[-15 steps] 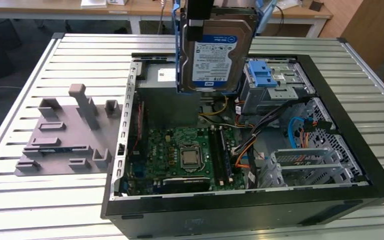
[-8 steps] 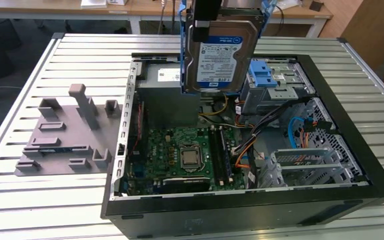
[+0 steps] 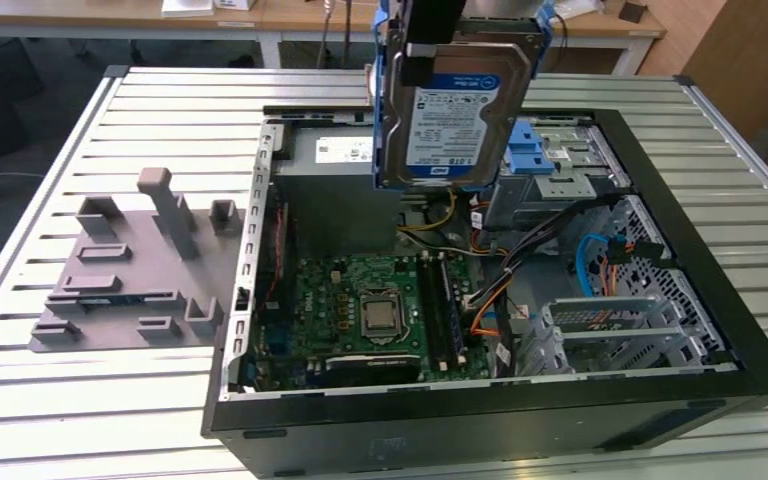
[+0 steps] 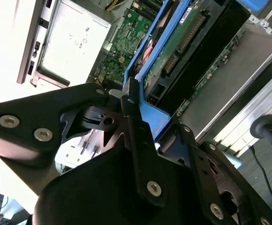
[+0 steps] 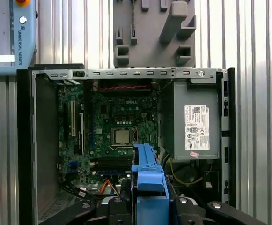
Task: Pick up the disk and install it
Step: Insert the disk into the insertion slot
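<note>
End effector clamped on the blue side rail of the disk, carrying it edge-down and clear above the open computer case, near the drive cage, probably so it can slot in; slatted counter beneath.

The disk partly hides the power supply.

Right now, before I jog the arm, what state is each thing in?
disk: held upright in the air over the case, not installed
claw: shut on the disk
computer case: lying on its side, side panel off
drive cage: in the case, held disk not yet in it
power supply: mounted in the case
</note>
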Controlling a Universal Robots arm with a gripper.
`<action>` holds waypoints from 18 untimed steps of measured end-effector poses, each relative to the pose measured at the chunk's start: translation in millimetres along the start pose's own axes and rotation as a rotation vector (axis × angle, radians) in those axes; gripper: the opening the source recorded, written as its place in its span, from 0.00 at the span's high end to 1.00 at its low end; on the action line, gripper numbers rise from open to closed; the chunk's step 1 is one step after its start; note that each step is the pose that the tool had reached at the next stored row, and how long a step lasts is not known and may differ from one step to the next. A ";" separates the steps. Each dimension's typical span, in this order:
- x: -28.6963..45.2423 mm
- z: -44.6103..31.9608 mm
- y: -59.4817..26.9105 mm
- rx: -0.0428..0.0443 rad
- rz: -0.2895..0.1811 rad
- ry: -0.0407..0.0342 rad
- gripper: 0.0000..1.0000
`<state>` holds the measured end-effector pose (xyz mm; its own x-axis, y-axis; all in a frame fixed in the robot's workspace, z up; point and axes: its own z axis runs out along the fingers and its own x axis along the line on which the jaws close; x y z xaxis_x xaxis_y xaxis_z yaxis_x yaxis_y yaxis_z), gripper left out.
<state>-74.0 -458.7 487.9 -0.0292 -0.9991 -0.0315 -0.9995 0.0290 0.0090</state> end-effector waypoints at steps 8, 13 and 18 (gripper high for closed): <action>4.1 0.4 -6.9 0.0000 0.000 0.0000 0.64; 11.8 0.8 -8.4 0.0000 0.000 0.0001 0.64; 21.3 0.8 -9.7 0.0000 0.000 0.0000 0.64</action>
<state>-65.0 -480.3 486.3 -0.0292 -0.9991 -0.0314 -0.9995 0.0290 0.0090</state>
